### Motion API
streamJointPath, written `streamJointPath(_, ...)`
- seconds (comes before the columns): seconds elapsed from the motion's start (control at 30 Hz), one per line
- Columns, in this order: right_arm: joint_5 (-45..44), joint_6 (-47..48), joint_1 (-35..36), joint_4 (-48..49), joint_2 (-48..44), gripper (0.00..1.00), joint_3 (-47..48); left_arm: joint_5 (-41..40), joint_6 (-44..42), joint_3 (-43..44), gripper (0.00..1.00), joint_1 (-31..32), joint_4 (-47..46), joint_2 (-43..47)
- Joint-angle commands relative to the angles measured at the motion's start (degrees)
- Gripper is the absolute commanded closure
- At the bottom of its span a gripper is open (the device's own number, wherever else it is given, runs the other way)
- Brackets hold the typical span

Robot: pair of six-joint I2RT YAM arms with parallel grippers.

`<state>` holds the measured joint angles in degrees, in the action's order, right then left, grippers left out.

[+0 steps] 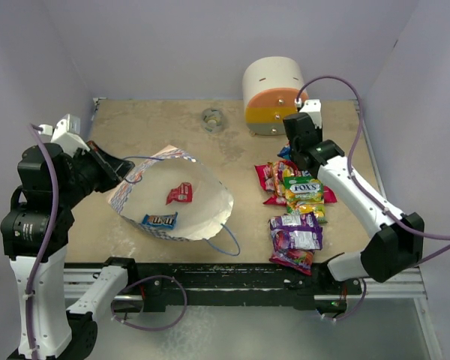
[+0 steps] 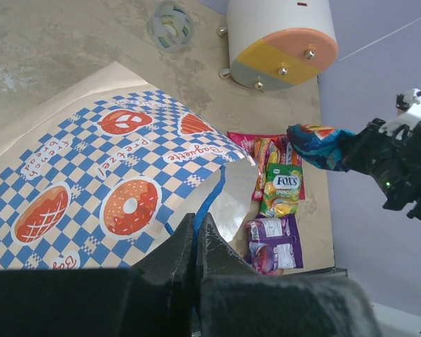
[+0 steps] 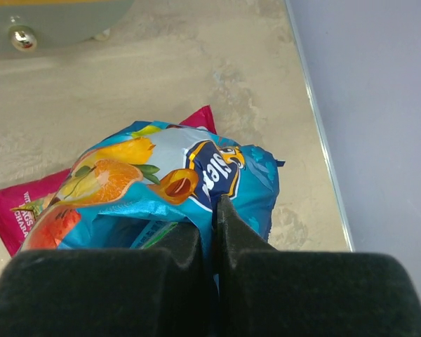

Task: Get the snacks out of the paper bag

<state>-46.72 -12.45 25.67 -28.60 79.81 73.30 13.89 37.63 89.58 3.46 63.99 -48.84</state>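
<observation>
Right gripper (image 3: 212,210) pinches blue packet (image 3: 161,175), pile of snacks (image 1: 300,196) just below it. Left gripper (image 2: 196,230) clamps bag's blue cord handle. Two packets (image 1: 179,193) left inside.

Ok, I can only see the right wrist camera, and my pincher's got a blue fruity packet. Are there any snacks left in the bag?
Observer: Yes, two. A red packet and an M&M's packet lie inside the paper bag.
Operator: What's the other arm doing?
Observer: The left gripper is shut on the bag's blue cord handle.
Operator: Where are the snacks that are out?
Observer: In a pile right of the bag, with a green Fox's packet and a purple packet. Your right gripper, with its blue packet, hangs above the pile's far end.
</observation>
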Motion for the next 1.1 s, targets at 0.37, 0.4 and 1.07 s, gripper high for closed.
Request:
streamJointPath(0.37, 2.46, -20.25, -2.74, 3.52, 1.13, 1.0, -4.02, 4.25, 0.52, 1.47, 1.0, 0.16, -2.11, -0.48)
streamJointPath(0.4, 4.36, -21.87, -2.73, 3.87, 0.51, 1.0, -5.61, 5.2, 0.51, 1.04, 1.0, 0.14, -2.49, -0.35)
streamJointPath(1.07, 31.1, -24.09, -2.73, 18.64, -2.04, 0.73, -21.88, 17.16, 4.08, -5.96, 1.0, 0.14, -14.89, 2.7)
